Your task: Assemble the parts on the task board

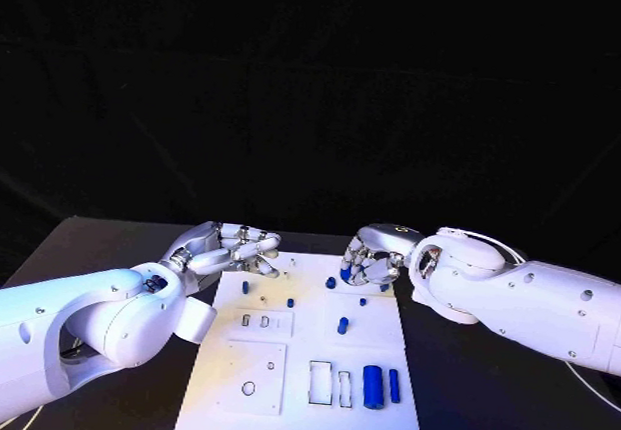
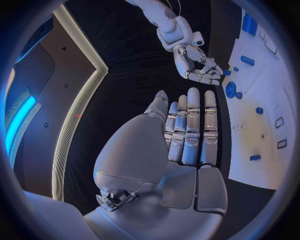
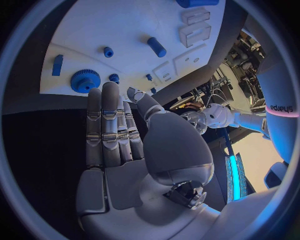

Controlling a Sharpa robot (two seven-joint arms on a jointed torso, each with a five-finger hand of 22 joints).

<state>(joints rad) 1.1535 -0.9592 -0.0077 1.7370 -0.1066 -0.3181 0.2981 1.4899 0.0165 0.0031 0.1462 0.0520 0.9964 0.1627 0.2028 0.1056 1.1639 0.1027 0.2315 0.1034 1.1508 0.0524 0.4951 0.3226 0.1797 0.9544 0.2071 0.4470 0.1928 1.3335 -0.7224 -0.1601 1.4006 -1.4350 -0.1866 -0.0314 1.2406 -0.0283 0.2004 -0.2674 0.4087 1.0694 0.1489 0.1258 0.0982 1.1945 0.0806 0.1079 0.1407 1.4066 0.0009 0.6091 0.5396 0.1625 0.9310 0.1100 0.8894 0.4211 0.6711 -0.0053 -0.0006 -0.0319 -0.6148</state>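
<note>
A robot's left hand (image 1: 232, 249) hovers at the far left corner of a white task board (image 1: 295, 414) on a black table (image 1: 498, 410); its fingers are straight and together, the thumb apart, and it holds nothing. To its right, small blue parts stand or lie along the board's far half: a short peg (image 1: 245, 287), a second peg (image 1: 291, 302), a longer pin (image 1: 343, 326), and a toothed blue gear (image 3: 85, 80) near the far edge. Nearer the robot, open rectangular frames stand up from the board (the only containers here); a large blue cylinder (image 1: 372, 386) and a slim blue bar (image 1: 394, 385) lie just beside two such frames that appear unfilled. Further right, the right hand (image 1: 376, 260) hangs over the board's far edge close to the gear, fingers extended side by side, gripping nothing. No part is yet held, so the step seems to be choosing and reaching; it would go best by lowering one hand squarely over one part.
</note>
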